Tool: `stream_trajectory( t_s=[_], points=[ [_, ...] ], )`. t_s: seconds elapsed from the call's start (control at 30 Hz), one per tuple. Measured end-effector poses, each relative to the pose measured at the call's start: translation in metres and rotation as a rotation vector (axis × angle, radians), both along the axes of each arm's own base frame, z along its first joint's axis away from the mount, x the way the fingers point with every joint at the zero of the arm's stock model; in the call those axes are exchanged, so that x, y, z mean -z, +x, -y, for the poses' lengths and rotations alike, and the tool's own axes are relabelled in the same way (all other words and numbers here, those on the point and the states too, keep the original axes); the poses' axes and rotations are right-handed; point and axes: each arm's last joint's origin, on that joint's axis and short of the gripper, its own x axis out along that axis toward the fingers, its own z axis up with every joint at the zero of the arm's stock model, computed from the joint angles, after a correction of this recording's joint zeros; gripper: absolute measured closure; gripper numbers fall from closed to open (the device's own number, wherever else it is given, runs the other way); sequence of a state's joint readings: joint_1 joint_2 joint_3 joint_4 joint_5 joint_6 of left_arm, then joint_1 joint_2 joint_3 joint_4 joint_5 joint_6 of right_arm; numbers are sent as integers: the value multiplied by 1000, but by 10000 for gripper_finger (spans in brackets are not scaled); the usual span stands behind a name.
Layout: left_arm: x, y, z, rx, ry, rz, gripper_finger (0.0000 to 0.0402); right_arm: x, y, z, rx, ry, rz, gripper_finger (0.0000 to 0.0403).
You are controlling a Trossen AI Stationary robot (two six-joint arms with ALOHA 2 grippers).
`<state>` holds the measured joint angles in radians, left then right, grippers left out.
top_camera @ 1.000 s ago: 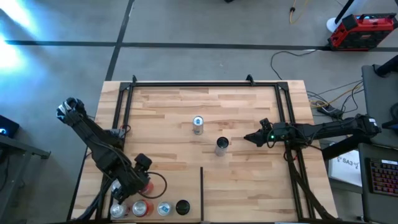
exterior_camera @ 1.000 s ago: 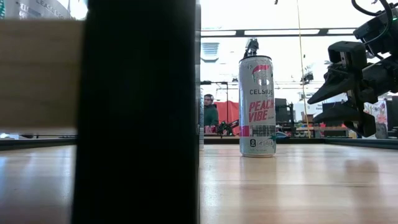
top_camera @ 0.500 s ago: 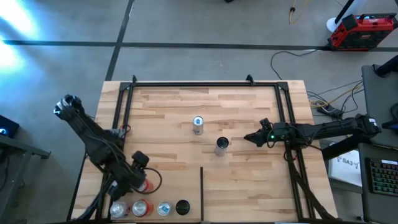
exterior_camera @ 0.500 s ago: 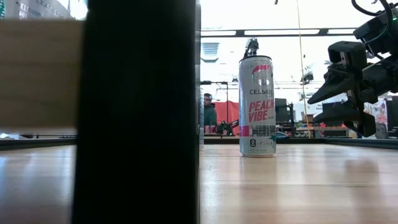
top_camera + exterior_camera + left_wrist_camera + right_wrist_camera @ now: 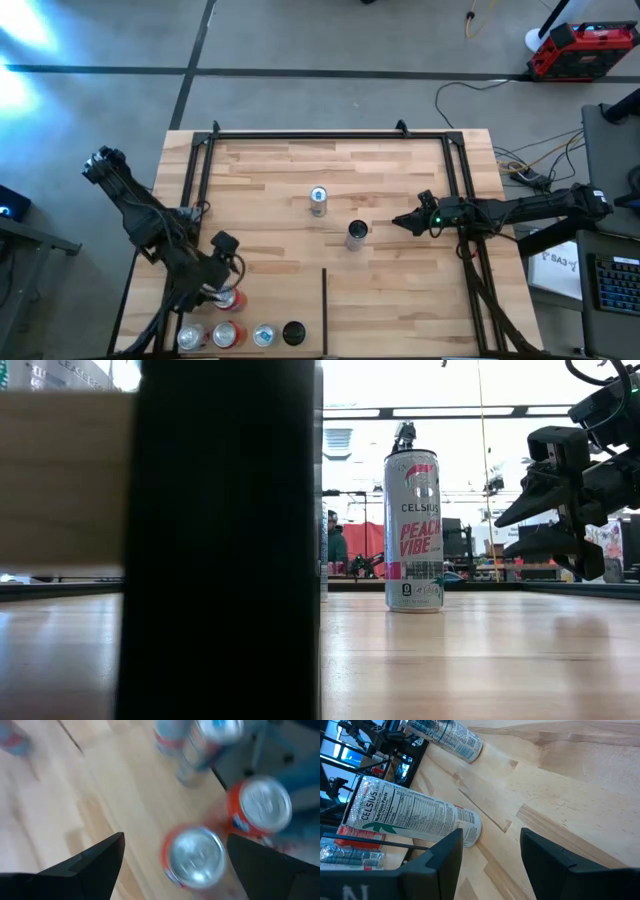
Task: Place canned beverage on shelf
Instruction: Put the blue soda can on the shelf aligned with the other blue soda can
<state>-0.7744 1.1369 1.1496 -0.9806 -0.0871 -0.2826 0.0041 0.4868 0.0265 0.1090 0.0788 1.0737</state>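
The shelf is a light wooden board framed by black rails. Two canned beverages stand upright on it: a blue-topped can and a Celsius can. More cans stand at the near left corner. My left gripper hangs open above a red can, one finger on either side of its silver top without touching it. My right gripper waits open to the right of the Celsius can, with nothing between its fingers.
A row of cans lines the near left edge: orange, red, silver and black. A thin black divider strip blocks much of the low view. It runs in from the near edge.
My left gripper has risen and drawn back a little toward the table's far left, tipping as it went. The red can below it has stayed where it was.
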Motion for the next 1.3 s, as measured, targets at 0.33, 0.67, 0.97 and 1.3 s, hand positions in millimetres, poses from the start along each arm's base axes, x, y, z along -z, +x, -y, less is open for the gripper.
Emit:
stream_trajectory(
  t_s=[0.33,0.67,0.97,1.3],
  points=[
    [-10,42,-29,-322,27,242,75,0,0,0,0,0,0,220],
    [14,127,-93,-783,-155,247,75,0,0,0,0,0,0,220],
    [36,158,-122,-1059,-256,240,75,0,0,0,0,0,0,220],
    [53,168,-139,-1234,-95,285,75,0,0,0,0,0,0,220]
  ],
)
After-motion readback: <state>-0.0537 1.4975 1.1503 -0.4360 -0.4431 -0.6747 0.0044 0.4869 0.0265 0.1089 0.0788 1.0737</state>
